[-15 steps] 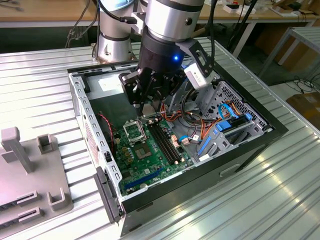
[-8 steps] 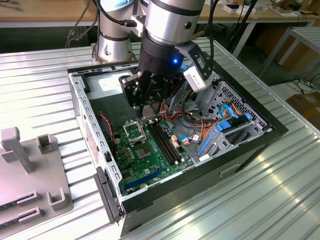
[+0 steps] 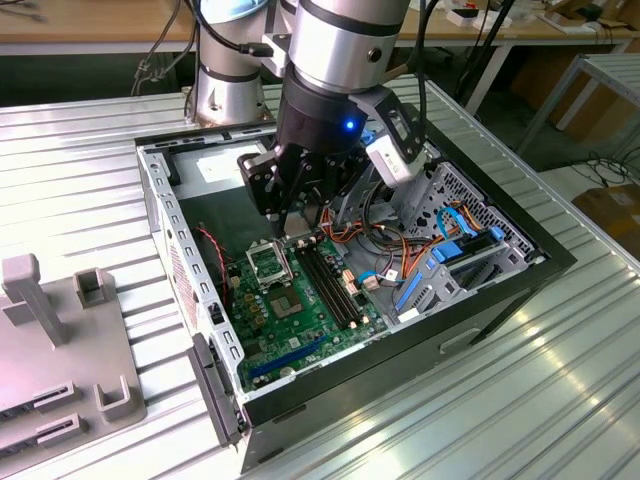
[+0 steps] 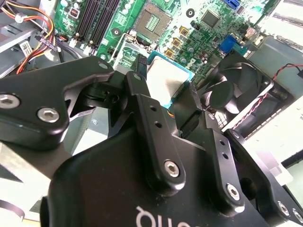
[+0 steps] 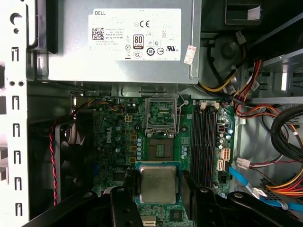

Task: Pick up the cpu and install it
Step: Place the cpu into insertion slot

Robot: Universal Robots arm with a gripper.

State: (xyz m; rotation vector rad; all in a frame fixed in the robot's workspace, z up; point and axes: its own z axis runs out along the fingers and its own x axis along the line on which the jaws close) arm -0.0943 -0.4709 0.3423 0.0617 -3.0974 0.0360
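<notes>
Cpu (image 5: 157, 183) is pinched between the 2 black fingers (image 5: 129, 187) of the gripper (image 5: 158, 185). 1 finger presses against each of 2 opposite edges. Its plain silver top faces the camera, with a teal rim showing around it. In the second wrist view the cpu (image 4: 166, 79) lies in the gap of the gripper (image 4: 165, 82), with the fingers (image 4: 189, 104) against its sides. It hangs clear above the green motherboard (image 5: 118, 142), near the silver-framed socket (image 5: 161, 147) but not in it. The socket's contact field is uncovered and its metal frame stands open.

Across the exterior view from its left, a grey fixture plate (image 3: 60, 340) rests on the ribbed metal table (image 3: 520, 400). Next comes the open computer case (image 3: 158, 190). Inside it the gripper (image 3: 298, 225) hovers low over the motherboard (image 3: 300, 320), just above the socket (image 3: 268, 262). Beside that run the long black memory slots (image 3: 335, 282). Furthest toward that view's right lie orange and blue cables (image 3: 440, 250).
</notes>
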